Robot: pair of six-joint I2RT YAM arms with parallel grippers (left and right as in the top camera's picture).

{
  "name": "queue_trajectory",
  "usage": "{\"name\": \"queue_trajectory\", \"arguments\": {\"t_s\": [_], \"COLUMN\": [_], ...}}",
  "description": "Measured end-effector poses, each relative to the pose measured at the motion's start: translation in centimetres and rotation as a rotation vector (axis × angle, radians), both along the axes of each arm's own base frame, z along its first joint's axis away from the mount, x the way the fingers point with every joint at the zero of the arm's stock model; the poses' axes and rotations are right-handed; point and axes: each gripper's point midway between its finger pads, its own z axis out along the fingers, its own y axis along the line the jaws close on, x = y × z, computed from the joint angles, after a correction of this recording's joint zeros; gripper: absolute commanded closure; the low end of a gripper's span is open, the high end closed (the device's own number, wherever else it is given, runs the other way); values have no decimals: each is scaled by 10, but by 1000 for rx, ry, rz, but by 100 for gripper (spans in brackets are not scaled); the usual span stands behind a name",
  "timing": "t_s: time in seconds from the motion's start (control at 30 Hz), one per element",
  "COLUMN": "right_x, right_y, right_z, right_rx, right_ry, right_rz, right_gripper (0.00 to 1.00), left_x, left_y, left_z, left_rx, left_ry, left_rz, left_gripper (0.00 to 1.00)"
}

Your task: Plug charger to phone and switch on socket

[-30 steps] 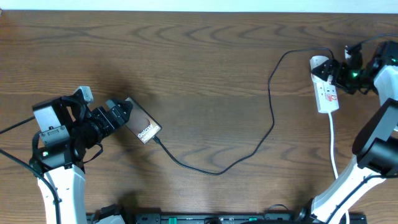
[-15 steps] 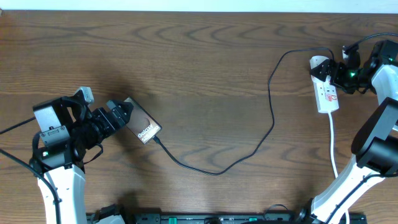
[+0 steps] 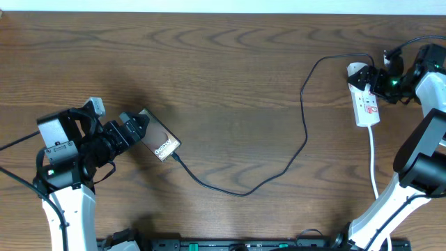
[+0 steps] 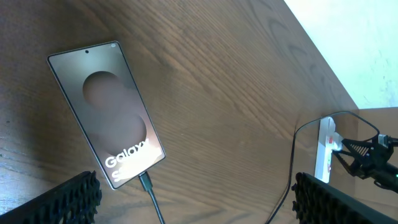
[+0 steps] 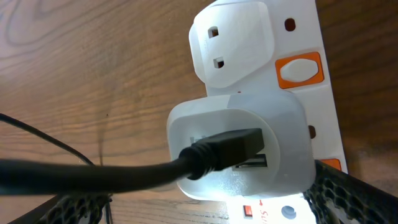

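Basically, the table holds it all: the socket lies far right, the phone lies flat at the left. The charger loops across the middle btwn them; its plug tip looks seated in the phone's near-right end, so that half seems done. The left gripper hovers well above the phone, fingers spread wide, holding nothing. The right gripper hovers at the socket's far end, likewise spread and empty, w/ the white adapter and its black USB plug right under it. What's left is prob the orange switch; can't tell if on or off. Risks: the strip is light and unheld, so a sideways push could slide it rather than click; a finger could clip the USB plug loose; the wrong rocker could get hit, as a second switch peeks out by the adapter; any drag on the cable could pull the tip out, since nothing pins the phone.
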Motion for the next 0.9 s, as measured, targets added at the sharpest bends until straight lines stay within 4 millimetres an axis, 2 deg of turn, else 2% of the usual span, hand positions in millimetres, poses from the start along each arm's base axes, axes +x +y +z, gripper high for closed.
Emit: {"name": "queue_trajectory", "arguments": {"t_s": [0.9], "right_x": [4], "right_y": [3], "right_z": [-6], "right_rx": [-47], "right_ry": [15], "right_rz": [18], "right_gripper": [1], "left_x": [0], "left_y": [0], "left_z": [0], "left_rx": [0], "left_ry": [0], "left_rz": [0], "left_gripper": [2]}}
